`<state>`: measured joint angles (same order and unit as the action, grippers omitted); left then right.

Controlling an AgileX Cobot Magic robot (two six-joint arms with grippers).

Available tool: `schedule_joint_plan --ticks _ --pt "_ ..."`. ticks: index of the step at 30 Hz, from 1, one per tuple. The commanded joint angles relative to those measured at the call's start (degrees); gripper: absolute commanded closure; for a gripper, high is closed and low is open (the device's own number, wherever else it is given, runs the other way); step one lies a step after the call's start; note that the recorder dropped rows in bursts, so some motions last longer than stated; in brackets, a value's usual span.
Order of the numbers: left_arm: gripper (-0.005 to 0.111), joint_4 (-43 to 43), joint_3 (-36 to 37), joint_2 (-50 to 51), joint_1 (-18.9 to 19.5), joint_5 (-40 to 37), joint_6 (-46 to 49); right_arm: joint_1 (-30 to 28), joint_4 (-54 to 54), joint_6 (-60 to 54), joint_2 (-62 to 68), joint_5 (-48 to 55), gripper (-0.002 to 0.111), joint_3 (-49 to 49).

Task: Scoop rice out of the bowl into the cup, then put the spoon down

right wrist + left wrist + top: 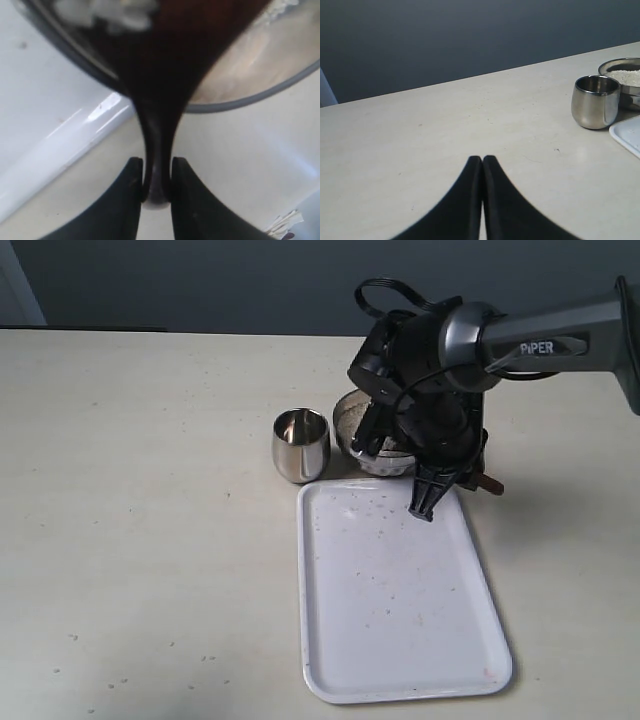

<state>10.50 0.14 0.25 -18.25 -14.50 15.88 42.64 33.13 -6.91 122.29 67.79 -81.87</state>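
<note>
A: Start on the left. What is the left gripper doing?

B: Nothing. Its jaws are pressed together with nothing between them, high over the bare bench, well apart from the cup on the cup's far side from the bowl.

A: And the cup itself?

B: It stands upright, mouth open. From the exterior view I cannot tell how much is in it.

A: Next to the right?

B: The bowl is just beside the cup, perhaps touching it. The rice lies heaped inside it. The right arm covers most of the bowl from outside.

A: Where is the spoon?

B: In the right gripper, which is narrowed onto the slim handle, pinching it from both sides. The handle runs straight out from the jaws, and the head sits within the bowl's rim, over the rice. It is too blurred to say whether it is loaded.

A: So what does the next move turn on?

B: I would judge that the cup lies to the left of the spoon head as the exterior view shows it, a short sideways carry. The right arm is much the nearer. The head must stay level while it crosses both rims.

A: And afterwards?

B: The tray lies just in front of the cup and bowl, a likely resting place.
</note>
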Motion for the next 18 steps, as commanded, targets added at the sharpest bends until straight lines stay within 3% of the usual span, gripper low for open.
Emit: schedule_joint_plan --ticks 1,18 --pt "0.106 -0.07 -0.14 -0.25 -0.28 0.7 -0.32 -1.14 -0.51 -2.02 -0.66 -0.67 0.109 -0.44" --pt "0.106 -0.07 -0.14 -0.25 -0.28 0.7 -0.32 -3.34 -4.5 -8.49 -0.66 -1.71 0.109 -3.21"
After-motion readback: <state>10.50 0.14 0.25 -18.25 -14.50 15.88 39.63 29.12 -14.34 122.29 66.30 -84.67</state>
